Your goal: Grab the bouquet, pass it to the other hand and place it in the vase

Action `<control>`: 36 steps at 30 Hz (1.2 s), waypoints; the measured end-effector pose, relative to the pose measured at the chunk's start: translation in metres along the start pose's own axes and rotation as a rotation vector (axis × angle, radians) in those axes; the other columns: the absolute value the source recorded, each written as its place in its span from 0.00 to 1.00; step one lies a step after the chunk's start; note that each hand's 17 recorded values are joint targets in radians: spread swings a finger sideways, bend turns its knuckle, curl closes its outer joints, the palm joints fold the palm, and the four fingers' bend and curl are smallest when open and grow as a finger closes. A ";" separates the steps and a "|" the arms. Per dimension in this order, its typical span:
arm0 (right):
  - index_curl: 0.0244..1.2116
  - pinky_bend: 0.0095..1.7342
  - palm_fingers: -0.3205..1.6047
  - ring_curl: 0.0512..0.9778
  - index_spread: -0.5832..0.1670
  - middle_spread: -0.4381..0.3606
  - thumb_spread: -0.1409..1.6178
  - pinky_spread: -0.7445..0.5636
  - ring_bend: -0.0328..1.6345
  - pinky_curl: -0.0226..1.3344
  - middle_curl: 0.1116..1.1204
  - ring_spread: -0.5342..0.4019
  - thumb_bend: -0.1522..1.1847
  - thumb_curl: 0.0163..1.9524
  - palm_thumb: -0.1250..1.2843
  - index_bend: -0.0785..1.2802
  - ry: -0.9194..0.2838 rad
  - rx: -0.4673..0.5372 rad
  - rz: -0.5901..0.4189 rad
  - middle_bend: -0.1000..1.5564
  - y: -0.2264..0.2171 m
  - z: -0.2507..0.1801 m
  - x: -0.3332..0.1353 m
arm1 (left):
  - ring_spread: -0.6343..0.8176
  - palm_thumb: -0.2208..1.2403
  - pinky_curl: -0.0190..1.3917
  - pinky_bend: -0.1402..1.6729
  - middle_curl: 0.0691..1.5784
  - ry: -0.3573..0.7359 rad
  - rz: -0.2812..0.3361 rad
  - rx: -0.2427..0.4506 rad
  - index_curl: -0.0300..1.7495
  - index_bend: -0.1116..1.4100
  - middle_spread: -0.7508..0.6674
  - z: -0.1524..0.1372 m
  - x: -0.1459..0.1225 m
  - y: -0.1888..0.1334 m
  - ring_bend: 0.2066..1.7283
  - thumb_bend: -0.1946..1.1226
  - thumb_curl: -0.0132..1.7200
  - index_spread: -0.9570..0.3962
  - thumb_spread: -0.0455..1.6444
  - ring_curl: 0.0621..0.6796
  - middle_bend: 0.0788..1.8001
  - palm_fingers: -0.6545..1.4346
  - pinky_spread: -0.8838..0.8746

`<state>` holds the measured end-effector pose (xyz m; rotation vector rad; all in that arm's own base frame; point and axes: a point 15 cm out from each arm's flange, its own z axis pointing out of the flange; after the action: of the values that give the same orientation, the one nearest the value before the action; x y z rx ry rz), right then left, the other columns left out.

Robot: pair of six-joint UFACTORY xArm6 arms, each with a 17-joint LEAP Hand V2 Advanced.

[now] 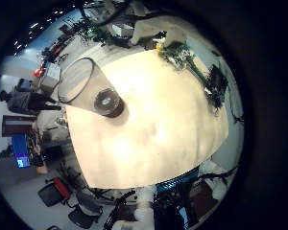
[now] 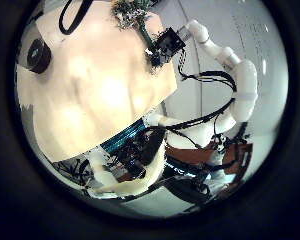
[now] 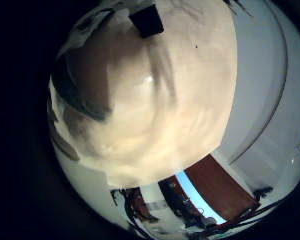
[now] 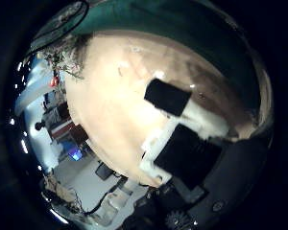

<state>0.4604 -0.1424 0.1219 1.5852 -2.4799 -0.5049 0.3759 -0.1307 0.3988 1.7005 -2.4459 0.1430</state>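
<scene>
In the left little finger side palm view a clear glass vase (image 1: 94, 88) stands upright on the table (image 1: 154, 134). The bouquet (image 1: 169, 45) is held over the table's far side, away from the vase. A hand (image 1: 204, 79), not this palm's own, holds the bouquet. The left thumb side palm view shows the vase's base (image 2: 35, 55), the bouquet (image 2: 130, 12) and that hand (image 2: 168, 45) on a white arm (image 2: 235, 82). In the right thumb side palm view my right hand (image 4: 182, 120) is over the table and holds the bouquet (image 4: 72, 59). My left hand is high above the table.
The table's edges show all round in the left little finger side palm view. Chairs (image 1: 72, 201) and room clutter stand beyond it. A dark object (image 3: 145, 18) shows at the table's edge in the right little finger side palm view.
</scene>
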 end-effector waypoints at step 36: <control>0.78 0.84 0.75 0.62 0.40 0.37 0.59 0.43 0.91 0.42 0.69 0.37 0.17 0.40 0.92 0.85 -0.144 0.601 -0.103 0.87 0.061 -0.239 -0.002 | 0.77 0.30 0.13 0.35 0.17 0.228 -0.102 0.080 0.20 0.18 0.72 0.006 -0.067 -0.011 0.22 0.13 0.17 0.71 0.65 0.23 0.06 0.39 0.83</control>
<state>0.4826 -0.1643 0.3670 1.9372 -2.8421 0.1501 0.4088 -0.0737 0.3801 1.7296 -2.2122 0.4037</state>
